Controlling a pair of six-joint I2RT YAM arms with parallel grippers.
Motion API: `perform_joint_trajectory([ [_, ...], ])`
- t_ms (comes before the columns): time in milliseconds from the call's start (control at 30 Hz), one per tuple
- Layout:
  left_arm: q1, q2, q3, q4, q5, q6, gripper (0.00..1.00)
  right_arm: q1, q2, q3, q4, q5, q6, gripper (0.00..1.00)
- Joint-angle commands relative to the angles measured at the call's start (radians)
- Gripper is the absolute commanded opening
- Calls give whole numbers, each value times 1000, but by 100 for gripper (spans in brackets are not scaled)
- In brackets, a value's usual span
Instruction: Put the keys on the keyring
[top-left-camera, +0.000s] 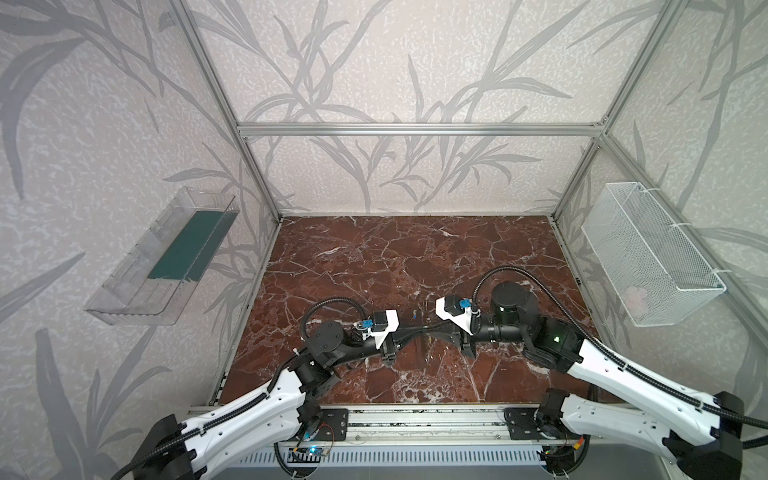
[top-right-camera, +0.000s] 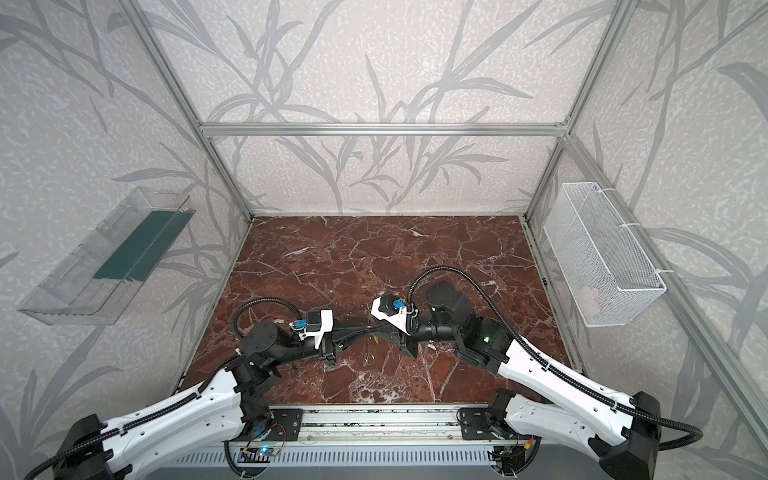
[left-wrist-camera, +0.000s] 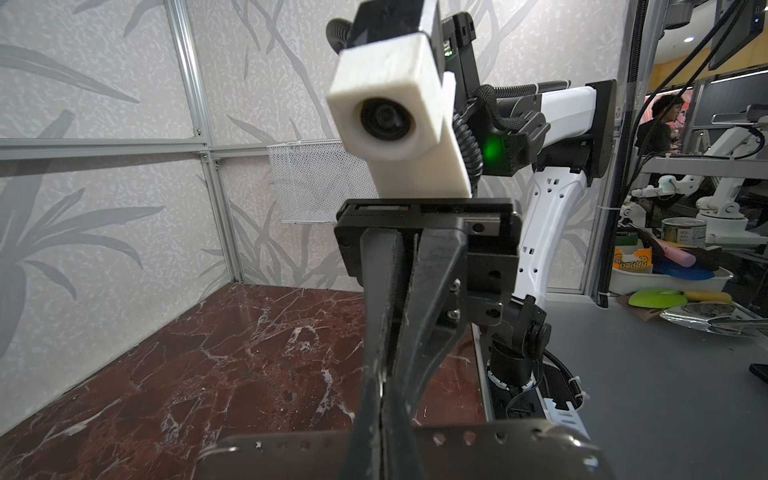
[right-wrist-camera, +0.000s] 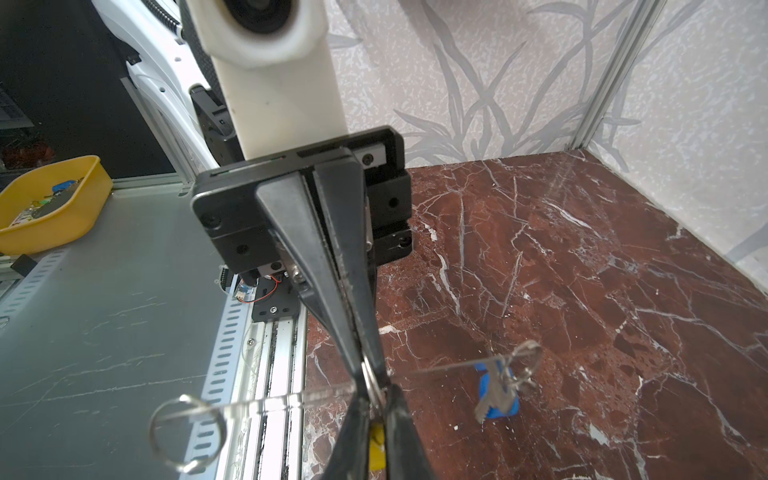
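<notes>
Both arms meet just toward 6 o'clock of the bench centre, left coming in from 8 o'clock, right from 4. Left fingers clenched on the keyring, gripping its edge along the row of small holes. Plate held clear of the bench, lying roughly on the 12–6 line. Blue key hangs from a wire loop at the 12 o'clock end; that one looks done. An empty split ring dangles at the 6 o'clock end. Right fingers clenched, meeting the left ones tip to tip, with the yellow key head pinched between them. A small metal ring shows right at the contact; cannot tell whether the yellow key is threaded onto it. Risks, as I judge them: the pinch on the yellow key looks shallow, so a sideways push against the ring could twist it out. It would then drop near the slotted rail at 6 o'clock, awkward to recover. The plate is held at one spot only, so pressure from the right could pivot it and spoil alignment. Four fingertips crowd one point, so a small error puts finger on finger rather than key into ring. The hanging blue key may add wobble.
</notes>
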Motion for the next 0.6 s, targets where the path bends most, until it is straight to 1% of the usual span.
perform_joint_trajectory([
  [0, -3, -5, 14, 45, 27, -11, 0, 2, -5, -6, 61, -25, 14, 7],
  [67, -3, -2, 12, 46, 26, -13, 0, 2, -2, 0, 60, -31, 15, 1],
  [200, -3, -3, 13, 44, 3, -18, 0, 1, 10, 18, 36, -19, 5, 0],
  [233, -3, -7, 14, 39, -18, -21, 2, 0, 12, 25, 19, -7, -2, 0],
  [267, -4, -15, 16, 25, -35, -23, 8, 1, 13, 34, 1, 3, -10, 0],
  [300, -3, -30, 21, -6, -51, -18, 15, 2, 16, 47, -27, 21, -23, 0],
  [367, -4, -78, 32, -79, -92, -5, 22, 1, 26, 79, -100, 69, -48, 0],
  [433, -3, -140, 49, -176, -134, 19, 24, 1, 43, 122, -185, 115, -72, 0],
  [567, -3, -226, 122, -412, -197, 59, 25, 1, 87, 205, -311, 152, -103, 0],
])
